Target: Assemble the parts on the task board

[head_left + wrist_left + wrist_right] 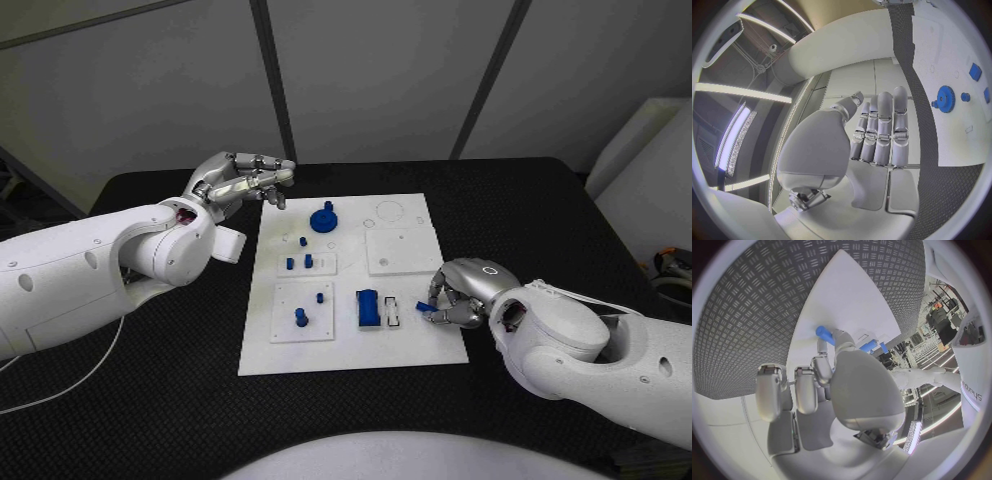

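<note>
The white task board (411, 215) lies in the middle of the black table. On it stand a blue gear (325, 217), several small blue pegs (300, 263) and a blue block (368, 307). My right hand (464, 291) rests at the board's right edge and pinches a small blue part (426, 306) between thumb and finger; the right wrist view shows this blue part (824, 333) at the fingertips over the board (848, 295). My left hand (242, 182) hovers off the board's far left corner, fingers stretched out, holding nothing. In the left wrist view the gear (945, 97) lies beyond that hand (879, 127).
One raised white square plate sits on the board's right half, with a faint ring outline (389, 211) behind it. Black table surface (159, 390) surrounds the board. A white object (649, 170) stands off the table's right side.
</note>
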